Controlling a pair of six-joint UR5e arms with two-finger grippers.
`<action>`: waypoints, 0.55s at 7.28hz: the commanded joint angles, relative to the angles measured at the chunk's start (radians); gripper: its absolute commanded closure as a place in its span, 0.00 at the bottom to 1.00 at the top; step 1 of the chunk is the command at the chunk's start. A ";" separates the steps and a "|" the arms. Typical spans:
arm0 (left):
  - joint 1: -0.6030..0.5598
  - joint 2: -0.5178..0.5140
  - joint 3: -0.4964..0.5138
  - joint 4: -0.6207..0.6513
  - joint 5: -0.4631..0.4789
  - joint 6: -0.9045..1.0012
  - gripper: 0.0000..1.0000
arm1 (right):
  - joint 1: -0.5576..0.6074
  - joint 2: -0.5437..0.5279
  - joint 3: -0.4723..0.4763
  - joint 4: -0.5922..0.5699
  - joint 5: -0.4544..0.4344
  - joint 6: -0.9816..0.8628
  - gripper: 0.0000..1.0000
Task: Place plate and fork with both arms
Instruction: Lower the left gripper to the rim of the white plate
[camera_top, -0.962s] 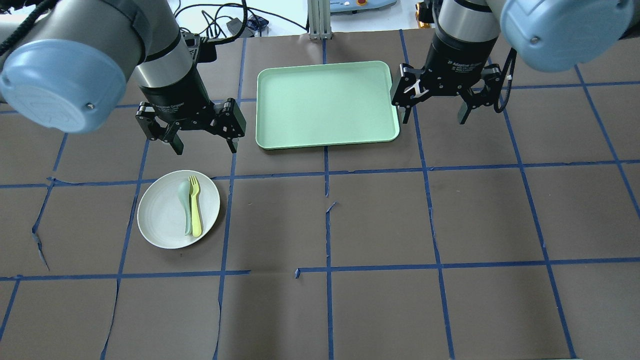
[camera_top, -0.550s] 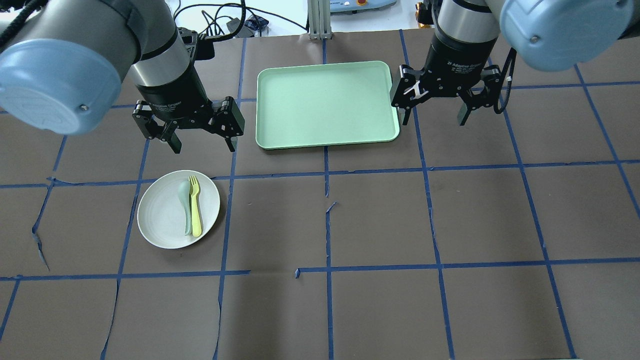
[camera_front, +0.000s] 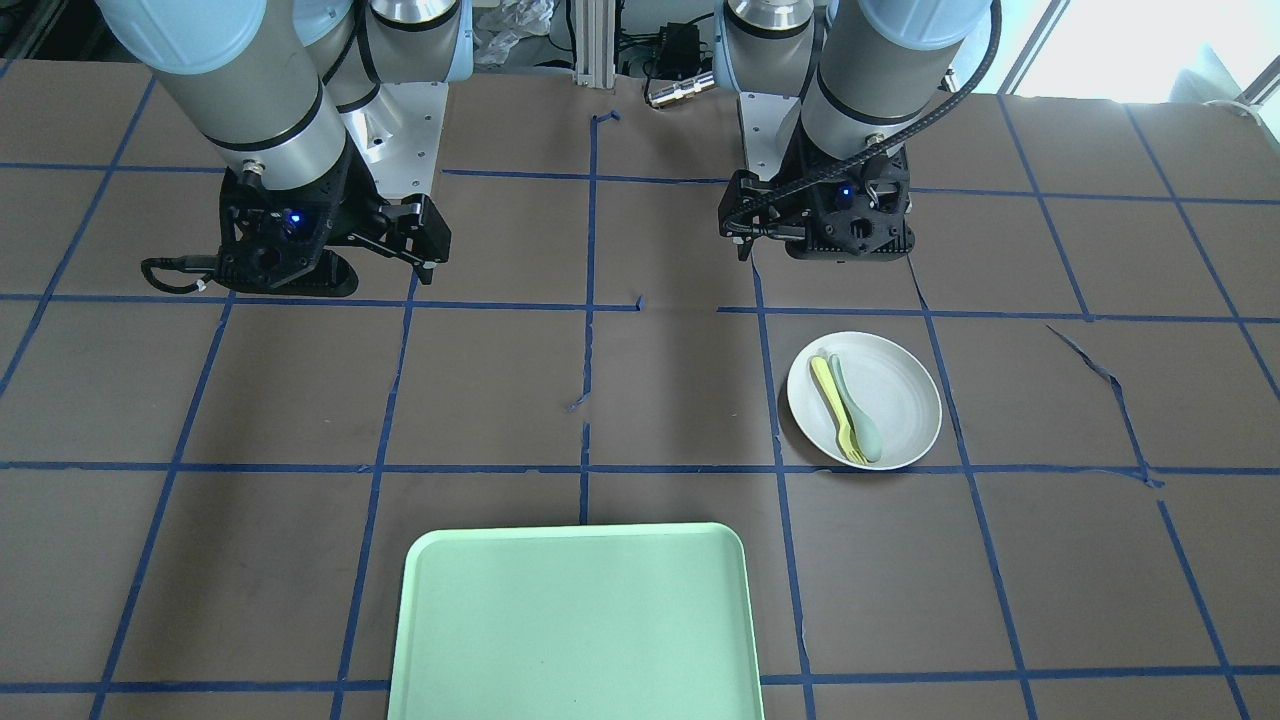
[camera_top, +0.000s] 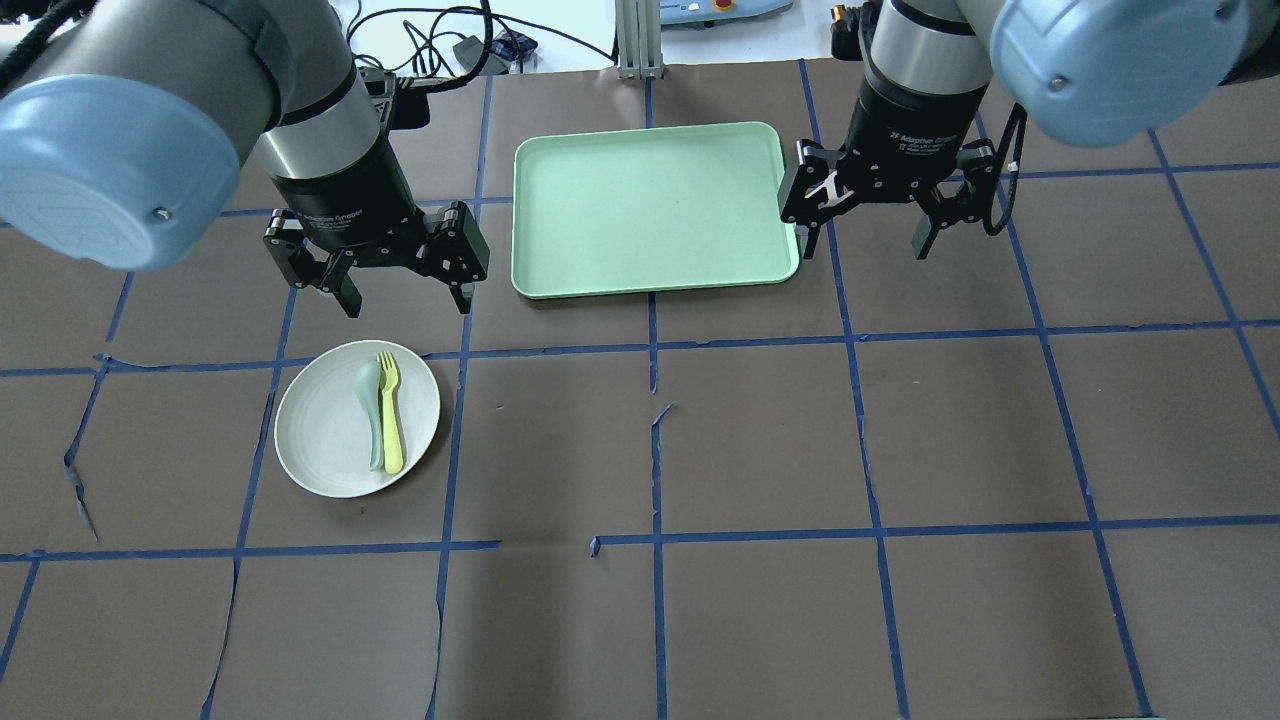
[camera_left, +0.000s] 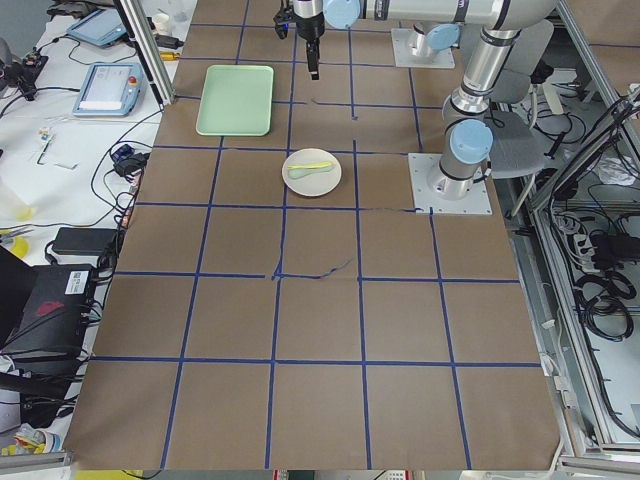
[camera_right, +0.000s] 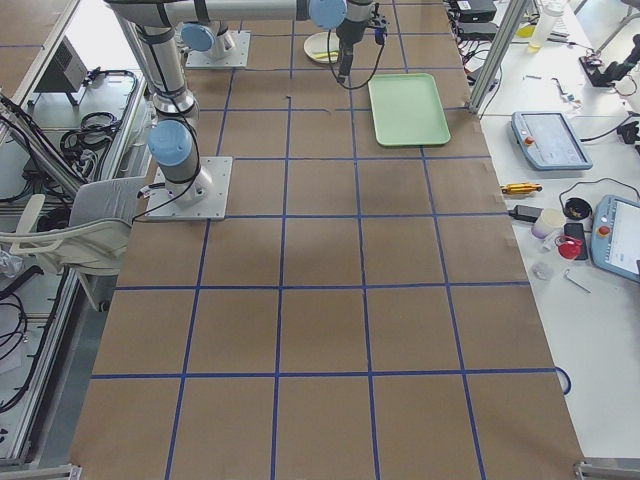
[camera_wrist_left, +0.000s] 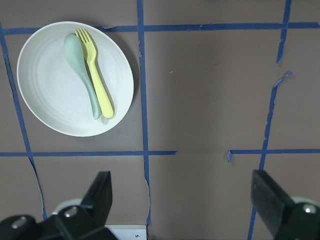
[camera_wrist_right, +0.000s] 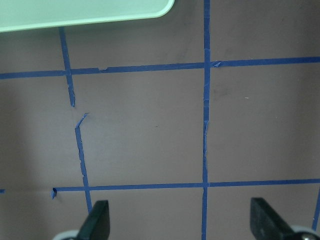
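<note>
We are seeing the plate (camera_top: 320, 440) resting on the brown taped surface (camera_top: 760, 440), well apart from the mint-green tray (camera_top: 650, 205). The yellow fork (camera_top: 390, 420) is lying in it, right beside a grey-green spoon (camera_top: 372, 415). The left gripper (camera_top: 407, 300) is hovering near the plate, its 2 fingers (camera_wrist_left: 100, 192) spread wide and holding nothing. The right gripper (camera_top: 862, 245) is hanging equally wide and empty. The left wrist view is showing the tines clearly, while the right wrist view is catching just 1 tray corner.

The black two-finger left pincer (camera_top: 405, 303) has come a little lower in the overhead view, nearer to the round off-white plate (camera_top: 320, 440). The black right pincer (camera_top: 864, 248) shifted slightly likewise.
</note>
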 joint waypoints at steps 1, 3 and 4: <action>0.056 -0.015 -0.032 0.014 0.010 0.045 0.00 | -0.001 0.004 0.022 -0.008 0.000 -0.010 0.00; 0.222 -0.022 -0.178 0.185 0.008 0.202 0.00 | -0.001 0.008 0.023 -0.010 -0.002 -0.009 0.00; 0.290 -0.027 -0.258 0.332 0.008 0.269 0.00 | -0.001 0.010 0.023 -0.019 0.003 0.001 0.00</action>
